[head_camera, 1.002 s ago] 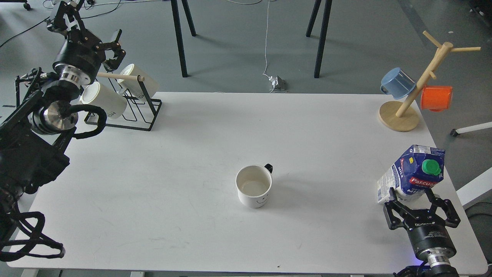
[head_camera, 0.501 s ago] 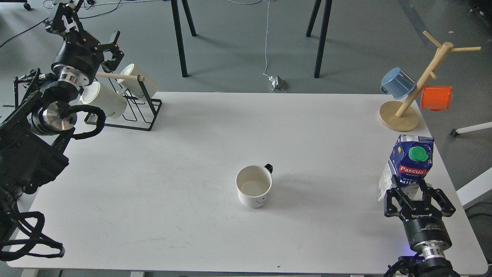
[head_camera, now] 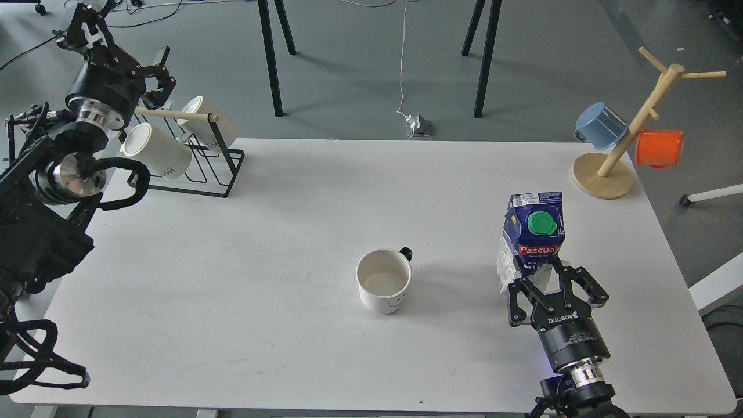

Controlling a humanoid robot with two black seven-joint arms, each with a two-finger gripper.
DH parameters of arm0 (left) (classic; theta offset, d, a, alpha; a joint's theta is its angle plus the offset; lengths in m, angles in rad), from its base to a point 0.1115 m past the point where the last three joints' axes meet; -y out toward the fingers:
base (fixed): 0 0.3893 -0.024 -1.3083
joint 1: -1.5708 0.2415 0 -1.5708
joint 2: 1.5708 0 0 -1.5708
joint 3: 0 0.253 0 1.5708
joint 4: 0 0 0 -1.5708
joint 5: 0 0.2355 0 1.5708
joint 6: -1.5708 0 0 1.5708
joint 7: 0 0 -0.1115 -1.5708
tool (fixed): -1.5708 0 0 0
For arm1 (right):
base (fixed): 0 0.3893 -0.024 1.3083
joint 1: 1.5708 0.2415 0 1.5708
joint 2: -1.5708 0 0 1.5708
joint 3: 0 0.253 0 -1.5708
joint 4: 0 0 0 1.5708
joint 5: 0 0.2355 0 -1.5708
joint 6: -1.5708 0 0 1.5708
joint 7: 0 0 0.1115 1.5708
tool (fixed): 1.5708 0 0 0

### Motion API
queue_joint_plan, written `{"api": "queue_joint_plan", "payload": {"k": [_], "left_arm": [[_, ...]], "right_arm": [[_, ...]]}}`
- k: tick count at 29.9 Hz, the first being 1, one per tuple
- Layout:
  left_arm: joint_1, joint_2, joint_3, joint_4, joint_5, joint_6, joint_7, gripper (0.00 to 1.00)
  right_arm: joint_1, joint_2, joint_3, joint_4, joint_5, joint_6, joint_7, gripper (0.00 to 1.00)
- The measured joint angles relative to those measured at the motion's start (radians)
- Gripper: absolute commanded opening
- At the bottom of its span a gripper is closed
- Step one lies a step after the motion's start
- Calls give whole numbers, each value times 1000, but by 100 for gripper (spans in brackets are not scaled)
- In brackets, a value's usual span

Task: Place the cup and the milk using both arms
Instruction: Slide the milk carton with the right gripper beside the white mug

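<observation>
Just above the white table [head_camera: 290,232] — "Pascual" milk carton [head_camera: 533,232] in right gripper [head_camera: 548,278].

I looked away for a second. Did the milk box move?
Yes. The milk box, held in the right tool, went left, away from the wooden mug tree, toward the white cup.

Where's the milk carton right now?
In the head view, the milk carton is in the air over the right half of the white table, gripped low down by the right gripper, with the white mug to its left.
</observation>
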Motion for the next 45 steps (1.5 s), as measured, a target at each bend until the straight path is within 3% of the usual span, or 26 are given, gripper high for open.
{"api": "queue_joint_plan", "payload": {"k": [8,24,29,34,45], "left_arm": [[0,12,0,11,2,1,0,100],[-8,1,4,90,0,-9,0,100],[-4,6,4,91,1,-11,0,100],[-3,9,5,91,2,-11,0,100],[-9,10,3,91,2,-11,0,100]], "right_arm": [[90,71,-119,-60,-66,0,0,55],[113,76,-227,-165,-86,0,0,58],[113,76,-231,-184,-85,0,0,69],[114,75,-226,-185,-85,0,0,94],[115,76,-217,-183,-85,0,0,96]]}}
